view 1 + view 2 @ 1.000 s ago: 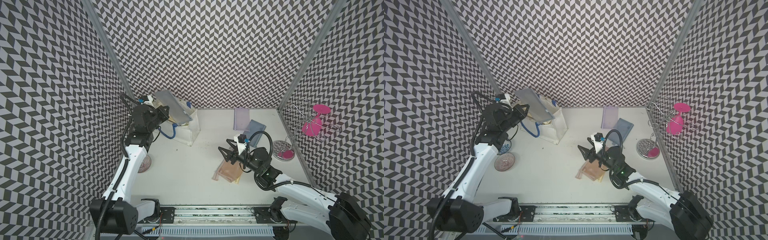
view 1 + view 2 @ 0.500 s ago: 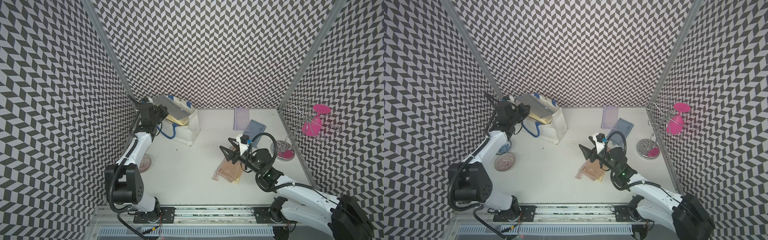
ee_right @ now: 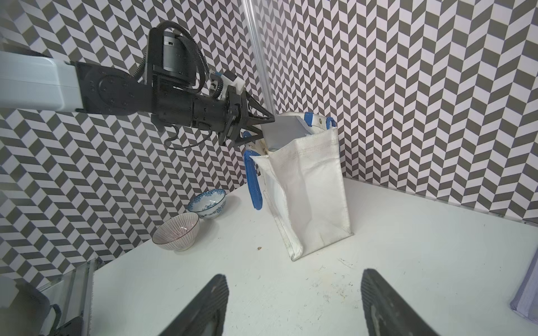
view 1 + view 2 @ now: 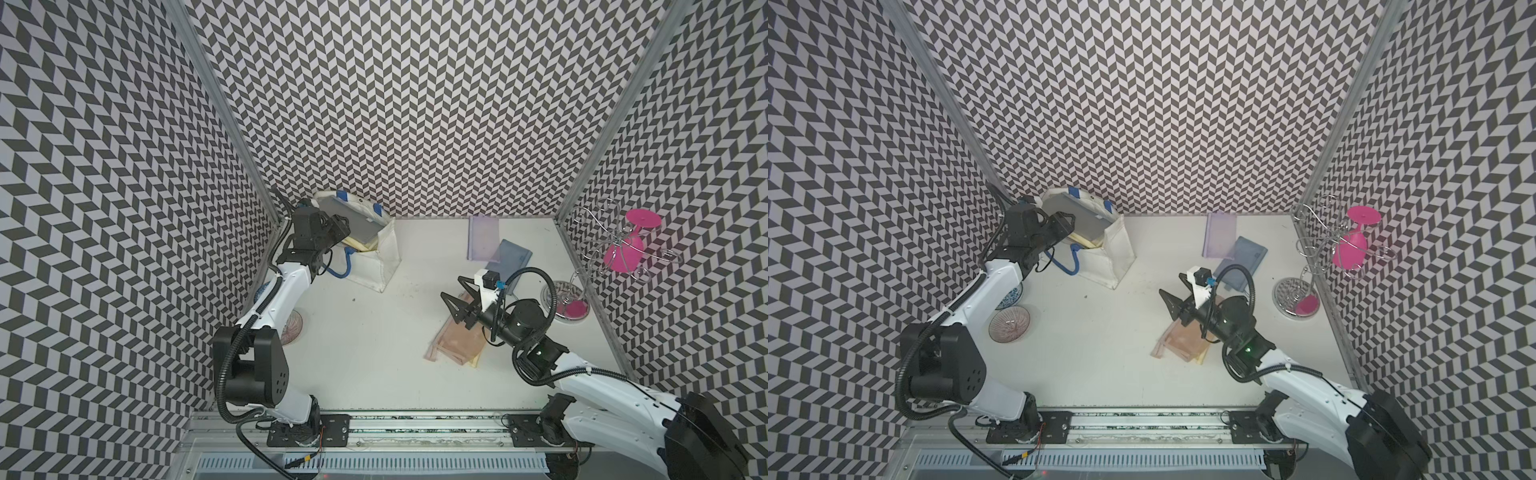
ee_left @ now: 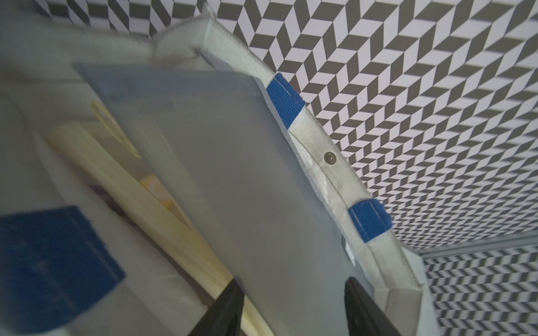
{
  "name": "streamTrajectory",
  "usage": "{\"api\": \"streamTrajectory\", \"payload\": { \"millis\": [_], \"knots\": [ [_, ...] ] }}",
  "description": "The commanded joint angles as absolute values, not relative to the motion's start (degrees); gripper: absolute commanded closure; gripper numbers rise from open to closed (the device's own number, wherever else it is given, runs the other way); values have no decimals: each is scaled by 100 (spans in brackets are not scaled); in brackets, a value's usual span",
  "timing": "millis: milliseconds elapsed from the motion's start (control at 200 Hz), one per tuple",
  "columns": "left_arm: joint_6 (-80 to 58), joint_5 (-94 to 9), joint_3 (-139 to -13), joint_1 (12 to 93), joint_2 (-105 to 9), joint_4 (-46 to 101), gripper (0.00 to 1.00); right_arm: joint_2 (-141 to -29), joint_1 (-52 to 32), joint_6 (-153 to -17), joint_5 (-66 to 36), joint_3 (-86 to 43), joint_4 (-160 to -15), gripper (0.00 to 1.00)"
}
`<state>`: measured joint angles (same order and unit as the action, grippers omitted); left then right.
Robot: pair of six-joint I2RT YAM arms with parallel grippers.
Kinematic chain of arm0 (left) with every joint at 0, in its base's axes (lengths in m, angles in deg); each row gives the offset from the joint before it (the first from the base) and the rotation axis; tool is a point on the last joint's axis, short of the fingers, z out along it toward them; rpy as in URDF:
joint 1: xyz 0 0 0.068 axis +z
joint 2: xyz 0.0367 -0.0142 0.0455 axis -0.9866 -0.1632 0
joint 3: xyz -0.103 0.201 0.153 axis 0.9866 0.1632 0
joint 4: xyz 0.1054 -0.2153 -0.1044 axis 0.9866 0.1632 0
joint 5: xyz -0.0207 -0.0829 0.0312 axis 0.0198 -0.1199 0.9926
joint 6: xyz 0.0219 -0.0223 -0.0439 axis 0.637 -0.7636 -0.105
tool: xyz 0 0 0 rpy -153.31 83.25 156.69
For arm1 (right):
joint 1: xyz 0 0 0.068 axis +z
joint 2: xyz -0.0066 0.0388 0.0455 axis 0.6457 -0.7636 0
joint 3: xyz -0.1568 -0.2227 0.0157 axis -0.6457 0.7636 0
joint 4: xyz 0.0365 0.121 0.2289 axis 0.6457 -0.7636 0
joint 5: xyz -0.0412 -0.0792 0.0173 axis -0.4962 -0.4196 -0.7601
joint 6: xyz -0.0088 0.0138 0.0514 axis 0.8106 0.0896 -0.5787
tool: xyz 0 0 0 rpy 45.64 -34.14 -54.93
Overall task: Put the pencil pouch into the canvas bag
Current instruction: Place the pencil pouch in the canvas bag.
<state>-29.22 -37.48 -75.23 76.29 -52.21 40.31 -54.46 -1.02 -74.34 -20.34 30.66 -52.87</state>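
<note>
The white canvas bag (image 4: 374, 257) (image 4: 1104, 266) (image 3: 308, 189) with blue rope handles stands upright at the back left. A flat grey pencil pouch (image 4: 357, 224) (image 4: 1088, 220) (image 5: 233, 174) (image 3: 283, 131) leans inside its mouth against the far rim (image 5: 334, 174). A yellow pouch (image 5: 131, 189) lies under it. My left gripper (image 4: 340, 224) (image 4: 1065, 222) (image 5: 292, 286) (image 3: 266, 126) is at the bag's mouth, open, its fingers standing apart on either side of the grey pouch's near end. My right gripper (image 4: 451, 287) (image 4: 1170, 284) (image 3: 294, 276) hangs open and empty above mid-table.
Orange and pink pouches (image 4: 457, 340) lie under the right arm. A purple pouch (image 4: 482, 237) and a blue pouch (image 4: 509, 257) lie at the back. Two bowls (image 3: 177, 231) (image 3: 208, 202) sit by the left wall. A wire rack holding a pink glass (image 4: 623, 245) stands at the right.
The left arm brought the grey pouch down from above the bag into its mouth, and its jaws have opened. The right arm has hardly moved.
</note>
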Motion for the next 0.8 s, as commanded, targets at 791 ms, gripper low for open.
{"api": "streamTrajectory", "payload": {
  "millis": [791],
  "knots": [
    [-446, -2196, -10970, 7295, -7886, 6472, 34, -5084, -80, -7426, -2256, 3249, -4936, 27]
  ]
}}
